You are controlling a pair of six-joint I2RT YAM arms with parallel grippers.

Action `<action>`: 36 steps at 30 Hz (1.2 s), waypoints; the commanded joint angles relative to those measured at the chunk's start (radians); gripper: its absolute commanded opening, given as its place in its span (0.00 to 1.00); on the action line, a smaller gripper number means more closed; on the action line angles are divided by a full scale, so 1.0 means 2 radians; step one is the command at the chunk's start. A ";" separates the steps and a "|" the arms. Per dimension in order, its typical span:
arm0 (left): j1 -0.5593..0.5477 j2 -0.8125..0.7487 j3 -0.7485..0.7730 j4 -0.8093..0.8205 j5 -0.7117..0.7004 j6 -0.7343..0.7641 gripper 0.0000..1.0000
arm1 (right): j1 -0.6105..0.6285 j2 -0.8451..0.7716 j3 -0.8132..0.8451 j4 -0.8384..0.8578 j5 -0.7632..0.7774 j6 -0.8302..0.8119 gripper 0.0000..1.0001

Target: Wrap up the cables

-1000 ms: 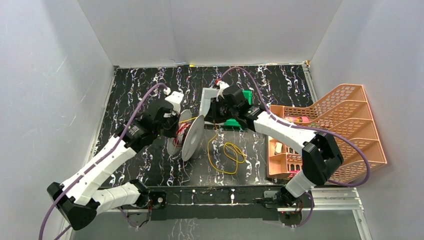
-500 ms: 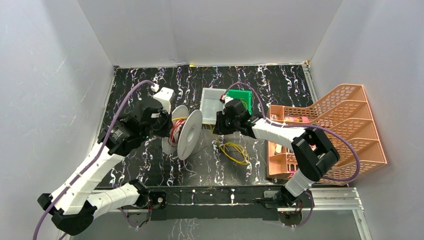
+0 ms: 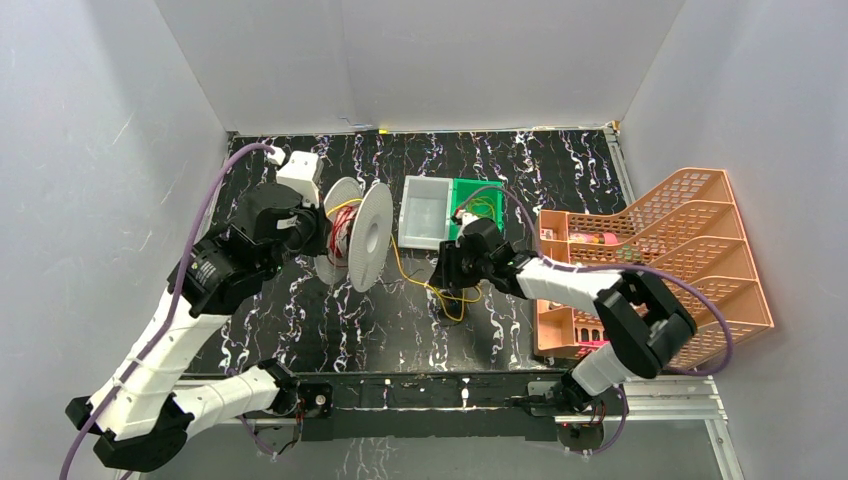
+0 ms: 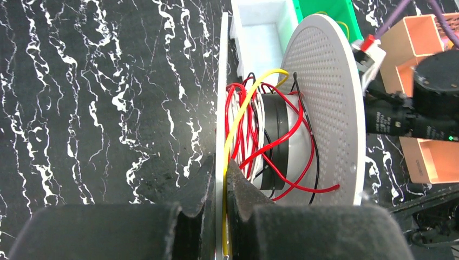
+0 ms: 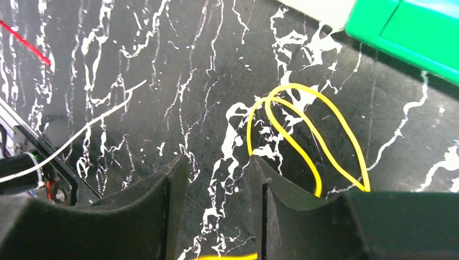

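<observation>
The white perforated spool (image 3: 365, 235) is held up in the air at the back left, with red, black and white wires wound on its core (image 4: 254, 135). My left gripper (image 3: 318, 232) is shut on the spool's near flange (image 4: 221, 173), with a yellow cable (image 4: 238, 116) pinned against it. That cable runs over the core, then down to the table in small loops (image 3: 452, 303). My right gripper (image 3: 447, 275) is open and low over the table (image 5: 216, 168). The yellow loops (image 5: 303, 108) lie just beside its right finger. A bit of yellow crosses under its jaws.
A white tray (image 3: 425, 212) and a green bin (image 3: 483, 200) sit behind the right gripper. An orange file rack (image 3: 660, 260) stands at the right. A loose white wire (image 5: 81, 135) trails on the table at the left of the right wrist view.
The left arm has carried the spool back and left and turned it. The right gripper has come forward and down to the yellow loops, which have shrunk.
</observation>
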 commanded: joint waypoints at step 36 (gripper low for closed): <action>0.001 0.032 0.080 0.036 -0.051 -0.003 0.00 | 0.059 -0.112 -0.236 0.397 -0.031 -0.148 0.68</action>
